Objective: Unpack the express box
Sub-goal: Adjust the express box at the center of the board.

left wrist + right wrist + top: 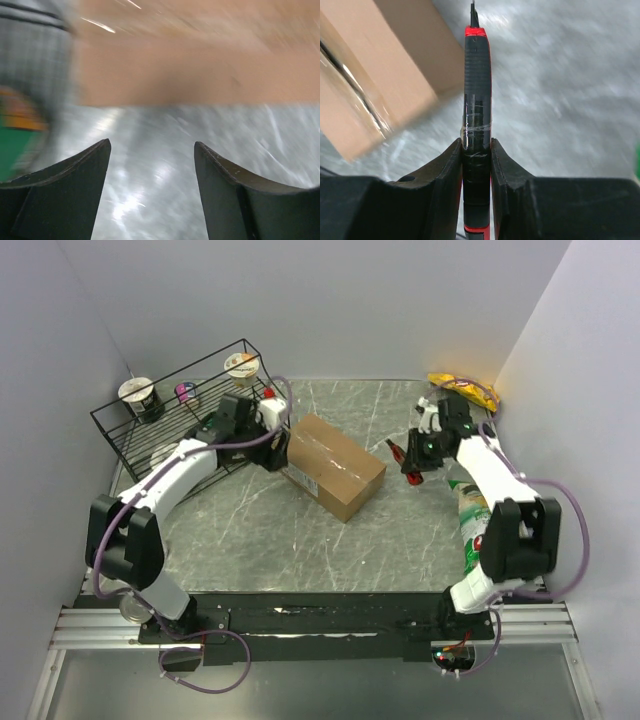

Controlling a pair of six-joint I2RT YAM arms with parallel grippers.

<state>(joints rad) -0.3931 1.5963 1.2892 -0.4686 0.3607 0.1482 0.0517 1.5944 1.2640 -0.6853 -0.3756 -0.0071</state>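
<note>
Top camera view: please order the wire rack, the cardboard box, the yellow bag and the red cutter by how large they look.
1. wire rack
2. cardboard box
3. yellow bag
4. red cutter, though the right gripper hides part of it, so its place below the bag is unsure.

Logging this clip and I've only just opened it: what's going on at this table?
Two robot arms are working on the express box, which lies on the table with its taped top flaps not yet opened. The right claw is shut on a red-and-black cutter, blade tip out, close to the box's right end. The left claw is open and empty at the box's left end, beside the wire rack.
</note>
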